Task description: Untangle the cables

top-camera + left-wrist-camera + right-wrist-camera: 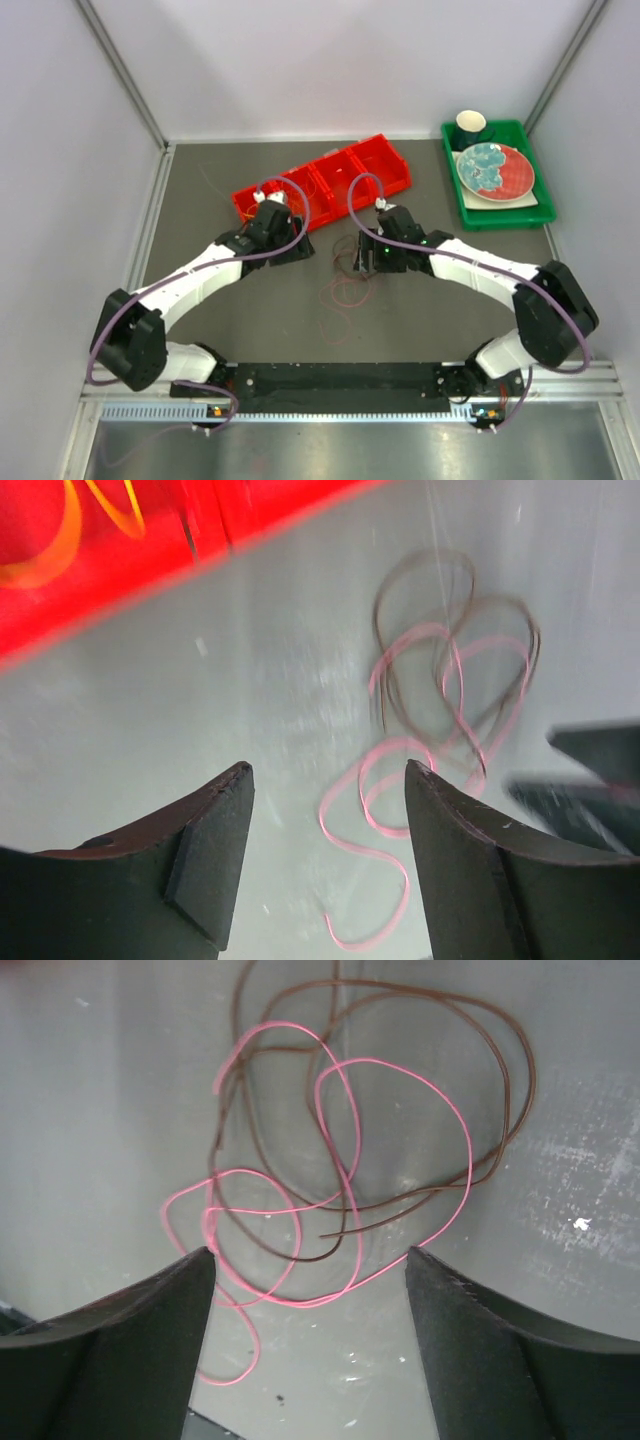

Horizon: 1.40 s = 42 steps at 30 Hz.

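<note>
A tangle of thin cables lies on the grey table between my two grippers (346,275). In the right wrist view a pink cable (441,1096) loops through a dark brown cable (531,1080). The left wrist view shows the same pink cable (404,884) and brown cable (377,615). A yellow-orange cable (72,520) lies in the red bin (100,580). My left gripper (330,770) is open and empty, above bare table left of the tangle. My right gripper (310,1252) is open and empty, just above the tangle's near edge.
The red compartment bin (322,182) stands right behind both grippers. A green tray (497,215) with a plate and a dark cup sits at the back right. The right gripper's dark fingers (590,800) show at the right edge of the left wrist view. Enclosure walls surround the table.
</note>
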Motion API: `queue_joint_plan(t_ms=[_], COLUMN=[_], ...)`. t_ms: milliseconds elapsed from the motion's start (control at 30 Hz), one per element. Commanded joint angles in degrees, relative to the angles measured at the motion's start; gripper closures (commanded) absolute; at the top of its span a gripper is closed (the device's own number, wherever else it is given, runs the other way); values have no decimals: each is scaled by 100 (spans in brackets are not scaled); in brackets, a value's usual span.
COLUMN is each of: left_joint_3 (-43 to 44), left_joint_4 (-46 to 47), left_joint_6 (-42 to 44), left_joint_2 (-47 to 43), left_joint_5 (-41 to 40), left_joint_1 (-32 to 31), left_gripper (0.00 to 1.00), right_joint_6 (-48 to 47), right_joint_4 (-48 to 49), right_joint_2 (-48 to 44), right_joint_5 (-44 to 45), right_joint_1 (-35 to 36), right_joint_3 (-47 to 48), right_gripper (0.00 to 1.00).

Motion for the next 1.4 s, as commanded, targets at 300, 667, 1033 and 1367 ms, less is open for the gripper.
queue_joint_plan(t_ms=[300,667,1033,1367], left_joint_3=[-500,-438,-447,-518], left_joint_4=[152,231,275,284], left_joint_6=[-594,-567,-558,-558], left_joint_2=[-527,-360,-342,-377], left_joint_5=[-113,-25,-42,-42], left_joint_1=[-91,-91,-91,-91], left_gripper=[36,37,37,37], right_joint_6=[-240,-416,-478,-477], right_joint_4=[205,222,91,284], right_joint_2=[651,1161,872,264], right_joint_5=[46,54,72,82], right_joint_1=[313,393,384,393], right_joint_3=[667,913,975,492], right_gripper=[41,66,100,50])
